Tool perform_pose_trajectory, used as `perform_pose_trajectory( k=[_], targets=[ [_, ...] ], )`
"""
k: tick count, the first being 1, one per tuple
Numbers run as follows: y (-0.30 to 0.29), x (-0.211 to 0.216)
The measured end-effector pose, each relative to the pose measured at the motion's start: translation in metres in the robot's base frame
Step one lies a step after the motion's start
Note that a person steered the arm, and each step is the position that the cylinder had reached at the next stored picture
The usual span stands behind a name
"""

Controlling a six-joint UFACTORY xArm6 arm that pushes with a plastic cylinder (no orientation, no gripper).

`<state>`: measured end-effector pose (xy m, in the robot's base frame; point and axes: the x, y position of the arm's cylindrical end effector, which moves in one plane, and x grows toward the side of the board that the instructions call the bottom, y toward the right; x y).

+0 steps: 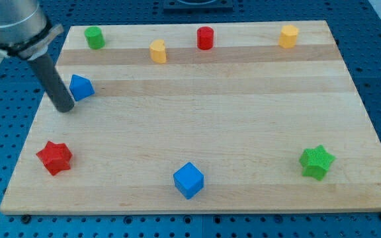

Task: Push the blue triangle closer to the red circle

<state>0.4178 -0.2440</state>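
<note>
Wooden board (197,99) lay on a blue perforated bench. Rig had no fingers, only the rod; my tip (65,109) sat just left of the blue triangle (81,87), near the board's left edge. Red circle (205,38) stood well apart, toward the view's top. Risk: an off-centre push would likely spin the triangle aside, or drive it into the yellow block (158,51) between them.

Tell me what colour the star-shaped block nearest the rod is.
Red star, seen in the camera view.
</note>
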Motion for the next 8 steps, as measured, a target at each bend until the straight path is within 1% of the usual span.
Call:
perform_pose_trajectory(
  k=[1,2,3,4,5,6,7,8],
  targets=[
    [0.022,-0.024],
    [0.013,-0.025],
    [-0.027,-0.033],
    [0.058,-0.063],
    [0.116,-0.066],
    [0.016,-0.064],
    [0.012,-0.082],
    [0.129,-0.081]
  ],
)
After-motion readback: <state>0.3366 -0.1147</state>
